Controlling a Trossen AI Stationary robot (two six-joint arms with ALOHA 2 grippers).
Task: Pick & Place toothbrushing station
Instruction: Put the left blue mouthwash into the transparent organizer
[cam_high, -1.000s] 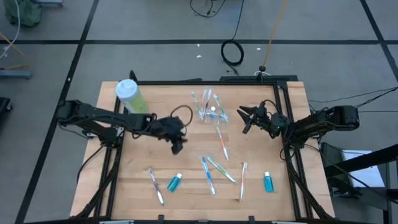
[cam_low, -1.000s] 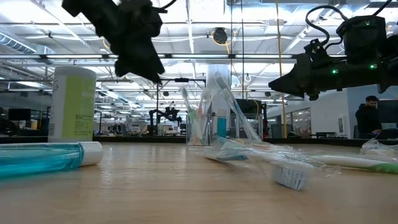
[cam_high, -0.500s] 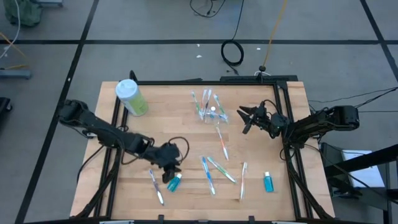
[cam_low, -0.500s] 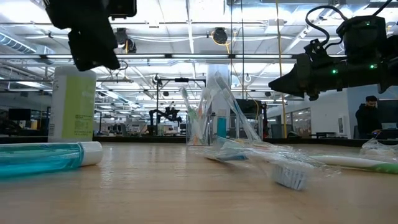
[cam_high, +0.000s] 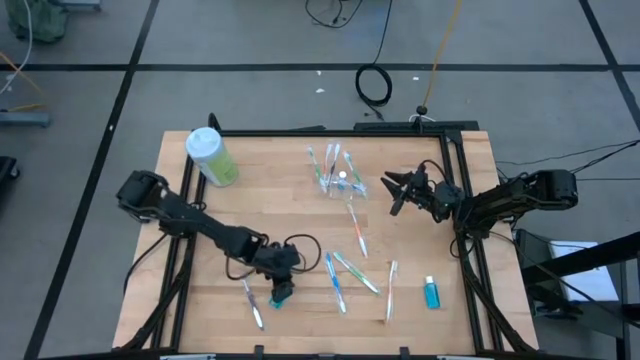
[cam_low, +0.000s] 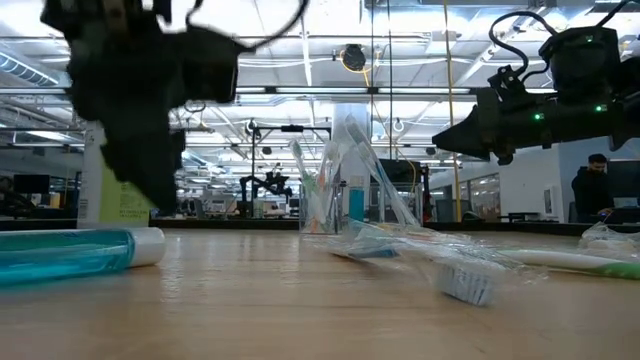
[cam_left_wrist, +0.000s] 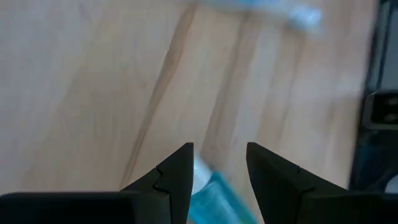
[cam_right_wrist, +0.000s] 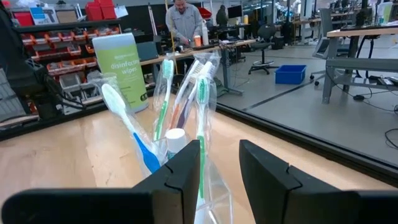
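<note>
While the left gripper (cam_high: 282, 292) hangs open over a teal tube (cam_left_wrist: 214, 193), the right gripper (cam_high: 392, 192) waits, parted, beside the cup (cam_high: 343, 187).

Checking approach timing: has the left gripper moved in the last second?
Yes. In the high view the left gripper went from mid-table toward the near edge, away from the green bottle, and now sits open over a teal tube.

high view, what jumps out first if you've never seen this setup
The left gripper draws the eye first: its arm stretches across the table and it hangs, jaws open, right over a teal tube near the front edge. Next is the clear cup stuffed with toothbrushes toward the back, with the right gripper hovering open beside it. Loose toothbrushes lie scattered between them, and a tall green bottle stands at the back left corner.
</note>
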